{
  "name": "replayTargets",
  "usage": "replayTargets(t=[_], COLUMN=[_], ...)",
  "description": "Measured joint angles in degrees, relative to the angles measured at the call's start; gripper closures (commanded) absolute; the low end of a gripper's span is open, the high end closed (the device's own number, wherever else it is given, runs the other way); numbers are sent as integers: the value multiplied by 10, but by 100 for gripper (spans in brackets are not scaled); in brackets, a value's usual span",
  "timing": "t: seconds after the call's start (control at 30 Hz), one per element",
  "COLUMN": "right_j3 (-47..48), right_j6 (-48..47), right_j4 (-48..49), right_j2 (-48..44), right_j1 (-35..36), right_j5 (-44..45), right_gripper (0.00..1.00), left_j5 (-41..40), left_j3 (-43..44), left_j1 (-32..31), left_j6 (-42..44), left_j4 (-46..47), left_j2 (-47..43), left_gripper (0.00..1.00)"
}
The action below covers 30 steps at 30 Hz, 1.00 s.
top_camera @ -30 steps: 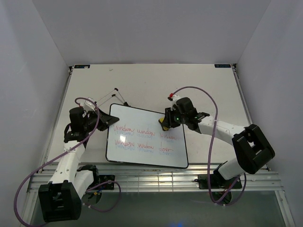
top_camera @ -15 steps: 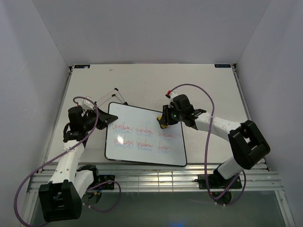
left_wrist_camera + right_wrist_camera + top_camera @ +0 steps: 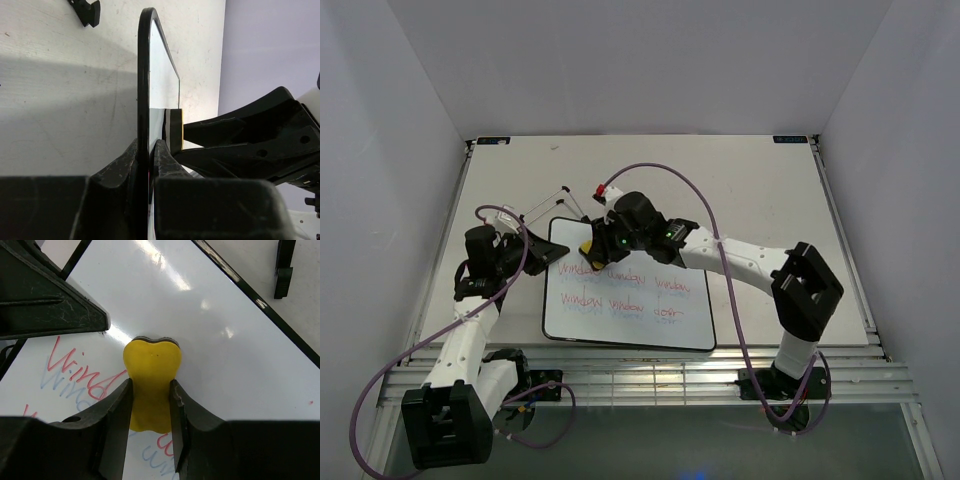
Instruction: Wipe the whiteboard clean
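Note:
The whiteboard (image 3: 650, 322) is held tilted, its left edge raised off the table, with two rows of red handwriting. My left gripper (image 3: 542, 256) is shut on its left edge, and the left wrist view shows the black frame (image 3: 143, 75) edge-on between the fingers. My right gripper (image 3: 592, 248) is shut on the yellow eraser (image 3: 586, 246) and presses it on the board's upper left part, near the start of the top row. In the right wrist view the eraser (image 3: 152, 385) sits squeezed between the fingers, with red letters (image 3: 75, 371) to its left.
A thin black and white stand rod (image 3: 548, 202) lies on the table behind the board's upper left corner. Small black stand pieces show in the wrist views (image 3: 87, 11) (image 3: 283, 267). White walls enclose the table on three sides.
My right gripper has slid the eraser left along the top row, from the board's upper right to its upper left. The board shifted slightly. The left gripper kept its hold.

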Motion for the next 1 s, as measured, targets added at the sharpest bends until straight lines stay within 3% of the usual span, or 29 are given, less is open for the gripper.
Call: replayTargets(t=[0.23,0.5,0.63,1.0], right_j3=[-167,-372,-392,-368], right_j6=[7,2,-5,-13], right_j4=[54,88,101,89], right_j2=[-88,-164,-157,-139], right_j1=[-73,-287,-325,-338], right_j5=[-15,-43,-71,-110], right_gripper=[73,73,73,75], left_j5=[1,1,1,-6], left_j3=[0,0,2,7], left_j1=[-3,-4,-5,-5], left_j6=[-1,-1,-2,-2], left_j4=[-2,-1,-1,-9], left_j2=[0,-3,-5,-11], left_gripper=[100,100,100,100])
